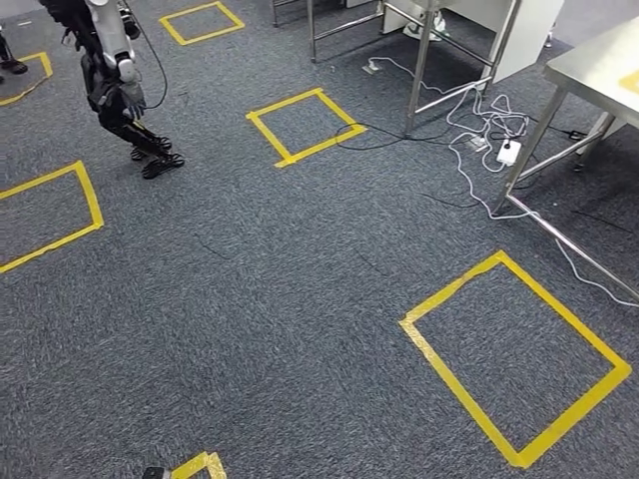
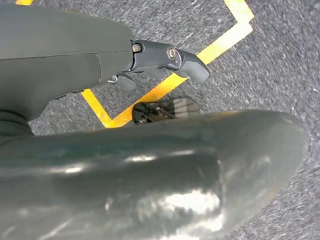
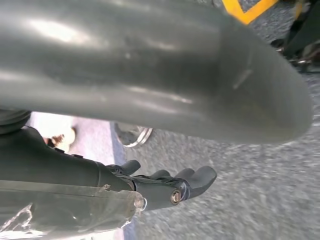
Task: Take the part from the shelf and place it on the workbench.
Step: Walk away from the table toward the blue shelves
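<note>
head view looks forward and down on grey carpet (image 1: 287, 299) marked with yellow tape squares (image 1: 516, 359); the part and the shelf cannot be located from here, so the part's bearing from either hand and its long axis cannot be told. a steel-legged table (image 1: 595, 70) enters at about 2 o'clock, its top partly in frame with a yellow mark on it; whether it is the workbench cannot be confirmed. white cables and a power strip (image 1: 509, 152) lie on the floor between its legs. a second humanoid robot (image 1: 113, 80) stands at about 11 o'clock, well apart.

left wrist view: left hand (image 2: 166, 60) hangs above the carpet, over a yellow tape corner (image 2: 166, 87). its fingers (image 2: 190, 65) are extended and apart, nothing between them; it holds nothing.

right wrist view: right hand (image 3: 170, 187) likewise hangs toward the floor, fingers (image 3: 202, 177) stretched out, nothing held.

judgement: both arms are down at the sides in a walking or standing pose, neither nearer to any target. the task stands at its start or in transit; the next move calls for turning or walking until the shelf comes into sight, before any reach can be planned.
</note>
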Controlling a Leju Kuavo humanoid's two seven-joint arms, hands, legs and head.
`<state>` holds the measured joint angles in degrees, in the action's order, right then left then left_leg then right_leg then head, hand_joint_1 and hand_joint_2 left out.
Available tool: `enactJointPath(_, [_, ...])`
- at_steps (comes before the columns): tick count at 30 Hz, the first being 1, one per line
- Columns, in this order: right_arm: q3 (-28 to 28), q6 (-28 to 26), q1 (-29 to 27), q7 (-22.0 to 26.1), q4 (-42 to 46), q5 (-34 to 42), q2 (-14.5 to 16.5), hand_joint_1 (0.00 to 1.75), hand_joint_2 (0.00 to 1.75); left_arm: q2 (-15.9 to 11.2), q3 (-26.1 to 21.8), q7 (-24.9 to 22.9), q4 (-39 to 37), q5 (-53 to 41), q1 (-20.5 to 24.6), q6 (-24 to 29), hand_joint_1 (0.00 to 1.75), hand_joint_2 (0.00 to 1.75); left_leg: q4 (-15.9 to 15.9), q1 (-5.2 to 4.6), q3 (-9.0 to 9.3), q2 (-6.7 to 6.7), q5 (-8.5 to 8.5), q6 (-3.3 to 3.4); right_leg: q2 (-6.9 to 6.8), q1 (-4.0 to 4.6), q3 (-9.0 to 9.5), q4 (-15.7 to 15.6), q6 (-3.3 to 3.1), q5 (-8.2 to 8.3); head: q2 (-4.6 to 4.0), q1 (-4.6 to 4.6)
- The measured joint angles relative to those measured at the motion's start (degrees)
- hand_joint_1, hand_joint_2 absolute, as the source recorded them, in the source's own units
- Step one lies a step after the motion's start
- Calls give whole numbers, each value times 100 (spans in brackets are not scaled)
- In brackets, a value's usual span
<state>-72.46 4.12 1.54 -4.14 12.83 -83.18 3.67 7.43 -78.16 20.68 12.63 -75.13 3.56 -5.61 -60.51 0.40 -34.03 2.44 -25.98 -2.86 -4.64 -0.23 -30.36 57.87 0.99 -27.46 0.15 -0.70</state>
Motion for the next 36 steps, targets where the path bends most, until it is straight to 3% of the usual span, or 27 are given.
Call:
enactJointPath(2, [0, -5, 19, 71, 0, 3, -3, 0, 0, -15, 10, -1, 0, -20, 28, 18, 0, 0, 403, -29, 204, 141, 87, 53, -115, 32, 15, 9, 60, -24, 0, -8])
enactJointPath(4, [0, -7, 53, 119, 0, 16, -2, 0, 0, -43, 28, -15, 0, -49, 22, 46, 0, 0, 437, -38, 187, 20, 98, 118, -224, 34, 45, -11, 119, -30, 0, -22])
enactJointPath(5, [0, -6, 75, 133, -1, 22, 2, 0, 0, -59, 38, -29, 0, -60, 10, 61, 0, 0, 444, -30, 184, -37, 109, 151, -187, 24, 47, 12, 151, -64, 0, -26])
enactJointPath(7, [0, -1, 103, 157, -7, 33, 19, 0, 0, -102, 52, -61, 0, -69, 8, 89, 0, 0, 460, -6, 180, -151, 138, 216, 69, 0, -88, 351, 201, -302, 0, -38])
enactJointPath(9, [0, 3, 95, 174, -16, 42, 34, 0, 0, -140, 56, -80, 0, -70, 29, 104, 0, 0, 461, -3, 163, -280, 151, 249, 356, -12, -443, 1133, 216, -691, 0, -52])
enactJointPath(10, [0, 3, 85, 176, -19, 40, 37, 0, 0, -151, 57, -89, 0, -67, 33, 105, 0, 0, 460, -4, 158, -359, 156, 255, 415, -12, -619, 1490, 218, -815, 0, -53])
enactJointPath(11, [0, 3, 76, 174, -21, 28, 42, 0, 0, -158, 57, -99, 0, -61, 30, 105, 0, 0, 459, -5, 155, -439, 161, 255, 442, -12, -725, 1683, 217, -837, 0, -57])
enactJointPath(12, [6, 5, 71, 169, -22, -7, 48, 0, 0, -165, 57, -109, 0, -50, 22, 104, 0, 0, 458, -4, 155, -521, 166, 249, 456, -14, -722, 1641, 210, -739, 0, -61])
enactJointPath(13, [21, 10, 72, 157, -22, -52, 56, 0, 0, -170, 57, -117, 0, -33, 15, 104, 0, 0, 457, 0, 156, -604, 174, 238, 481, -20, -607, 1366, 199, -547, 0, -65])
enactJointPath(15, [68, 25, 77, 124, -26, -145, 77, 0, 0, -184, 56, -120, 0, 1, 16, 104, 0, 0, 444, 2, 147, -760, 189, 198, 734, -51, -238, 546, 177, -156, 0, -76])
enactJointPath(17, [98, 36, 82, 102, -35, -178, 98, 0, 0, -204, 55, -120, 0, 18, 26, 104, 0, 0, 438, 6, 110, -892, 212, 133, 963, -69, -37, 84, 155, -17, 0, -80])
enactJointPath(18, [104, 37, 83, 94, -39, -184, 108, 0, 0, -214, 55, -120, 0, 23, 25, 104, 0, 0, 442, 13, 86, -954, 231, 90, 979, -61, -25, 46, 134, -26, 0, -81])
enactJointPath(20, [125, 40, 89, 63, -45, -199, 122, 0, 0, -232, 55, -108, 0, 39, 6, 104, 0, 0, 456, 41, 42, -1018, 262, 19, 838, -43, -17, 33, 59, 10, 0, -79])
enactJointPath(21, [147, 43, 93, 31, -46, -218, 128, 0, 0, -236, 55, -88, 0, 53, -2, 100, 0, 0, 383, 38, -9, -925, 210, -6, 762, -45, -11, 10, 18, 34, 0, -68])
enactJointPath(22, [173, 45, 94, -4, -48, -242, 133, 0, 0, -239, 55, -57, 0, 69, -1, 88, 0, 0, 203, 27, -106, -777, 88, -22, 679, -49, -9, -15, -18, 55, 0, -51])
enactJointPath(24, [221, 46, 82, -76, -49, -286, 136, 0, 0, -240, 56, 7, 0, 108, 25, 57, 0, 0, -483, 9, -442, -447, -300, -42, 502, -33, -13, -36, -56, 68, 0, -22])
enactJointPath(26, [244, 45, 68, -115, -49, -303, 136, 0, 0, -248, 56, 39, 0, 132, 44, 40, 0, 0, -1105, 13, -732, -347, -534, -60, 318, -14, -23, -35, -66, 63, 0, -19])
enactJointPath(28, [251, 45, 67, -127, -50, -307, 136, 0, 0, -257, 55, 45, 0, 136, 39, 39, 0, 0, -1272, 13, -800, -329, -540, -67, 215, -10, -26, -34, -67, 60, 0, -19])
enactJointPath(32, [256, 46, 71, -128, -50, -308, 136, 0, 0, -263, 55, 46, 0, 137, 33, 37, 0, 0, -1139, 13, -725, -317, -435, -66, 167, -10, -25, -33, -63, 58, 0, -19])
enactJointPath(33, [266, 47, 78, -127, -50, -310, 136, 0, 0, -270, 55, 48, 0, 138, 34, 34, 0, 0, -790, 13, -524, -227, -266, -62, 107, -9, -15, -31, -49, 49, 0, -18])
enactJointPath(36, [334, 47, 110, -64, -50, -365, 136, 0, 0, -280, 50, -5, 0, 162, 54, 60, 0, 0, 333, -19, 97, 45, 144, 61, -201, 42, 50, -10, 74, -31, 0, -38])
